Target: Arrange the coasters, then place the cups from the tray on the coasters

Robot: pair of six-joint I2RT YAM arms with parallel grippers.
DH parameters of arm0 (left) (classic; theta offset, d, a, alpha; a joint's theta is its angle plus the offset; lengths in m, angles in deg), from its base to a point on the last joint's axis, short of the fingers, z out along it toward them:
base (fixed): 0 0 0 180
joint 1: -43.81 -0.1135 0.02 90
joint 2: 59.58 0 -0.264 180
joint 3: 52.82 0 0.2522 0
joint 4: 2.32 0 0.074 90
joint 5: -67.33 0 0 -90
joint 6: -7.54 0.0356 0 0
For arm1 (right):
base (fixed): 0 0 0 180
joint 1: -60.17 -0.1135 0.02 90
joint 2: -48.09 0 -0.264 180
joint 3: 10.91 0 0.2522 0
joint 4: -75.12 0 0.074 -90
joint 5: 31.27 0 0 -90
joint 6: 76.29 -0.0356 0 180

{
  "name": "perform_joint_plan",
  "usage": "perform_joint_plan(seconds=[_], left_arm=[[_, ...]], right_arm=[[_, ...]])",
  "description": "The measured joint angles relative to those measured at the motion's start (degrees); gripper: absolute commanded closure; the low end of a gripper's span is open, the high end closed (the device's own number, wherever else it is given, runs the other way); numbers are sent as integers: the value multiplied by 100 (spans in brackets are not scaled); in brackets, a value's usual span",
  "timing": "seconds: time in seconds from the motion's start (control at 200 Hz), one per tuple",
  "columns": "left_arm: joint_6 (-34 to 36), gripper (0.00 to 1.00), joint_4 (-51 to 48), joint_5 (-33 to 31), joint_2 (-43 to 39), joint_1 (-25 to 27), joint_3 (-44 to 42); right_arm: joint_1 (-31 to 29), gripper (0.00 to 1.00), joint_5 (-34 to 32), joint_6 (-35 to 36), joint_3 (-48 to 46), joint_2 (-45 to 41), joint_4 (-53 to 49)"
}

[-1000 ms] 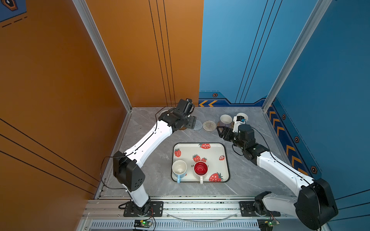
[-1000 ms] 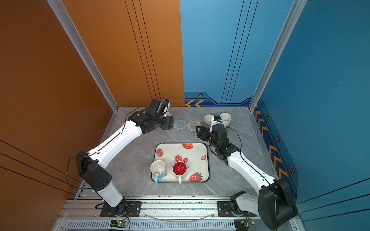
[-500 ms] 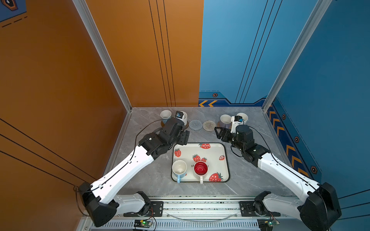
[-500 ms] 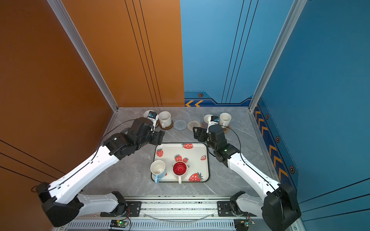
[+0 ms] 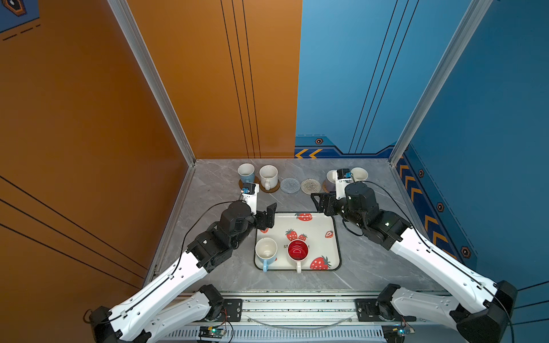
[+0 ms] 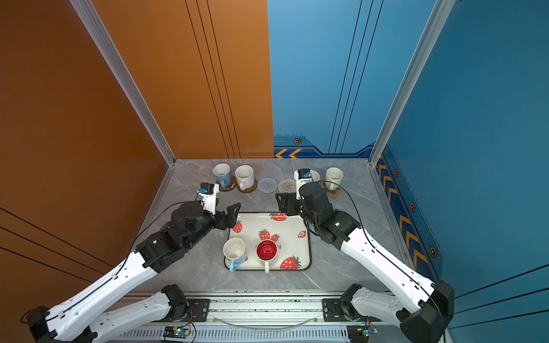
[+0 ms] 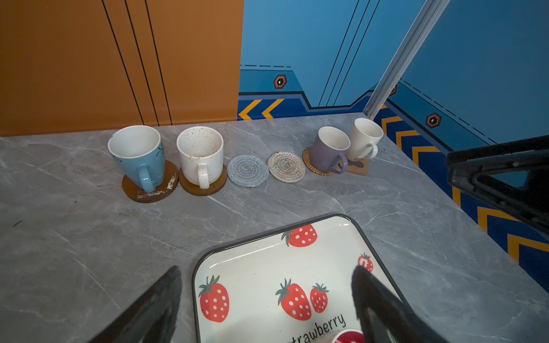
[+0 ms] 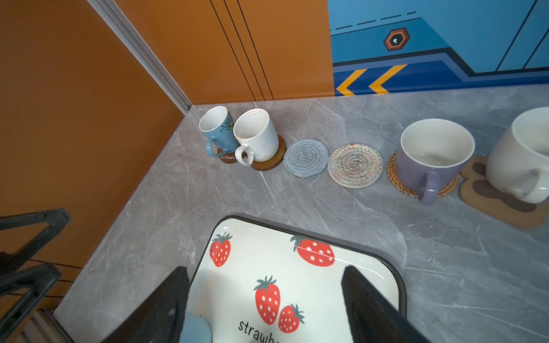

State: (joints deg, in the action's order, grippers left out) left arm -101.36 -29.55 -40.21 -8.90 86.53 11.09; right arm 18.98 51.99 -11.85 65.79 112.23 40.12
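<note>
Presently the left hand (image 5: 267, 219) and right hand (image 5: 322, 205) gape wide, empty, by the tray (image 5: 315, 225).

The tray (image 7: 252, 267) looks glossy and smooth, the speckled white cup (image 7: 200, 154) like shiny glazed ceramic. The grey coaster (image 7: 247, 170) and the cream coaster (image 7: 286, 166) are rough woven cord; the brown disc (image 7: 154, 194) is matt, scuffed.

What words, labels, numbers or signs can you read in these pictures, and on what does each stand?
"strawberry": black lettering on the white, dark-rimmed strawberry-print tray.
Two yellow chevrons, no words: on the dark blue wall band.
The hexagon wall badges: mark too small to read.
No numbers or brands are readable.
</note>
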Motion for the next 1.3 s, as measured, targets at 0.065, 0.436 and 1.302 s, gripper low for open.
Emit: perform_joint_plan(seconds=[0.065,0.436,1.302], left_arm=[[15,8,105,2,-42,4,-20],[151,6,345,-26,-66,7,-240],[216,2,557,-2,-212,4,-520]], right_arm=[[-173,21,-66,33,59,-63,-273],[-1283,21,-420,46,-20,-74,-1646],[-3342,22,-1141,-1598,-1137,1110,-1860]])
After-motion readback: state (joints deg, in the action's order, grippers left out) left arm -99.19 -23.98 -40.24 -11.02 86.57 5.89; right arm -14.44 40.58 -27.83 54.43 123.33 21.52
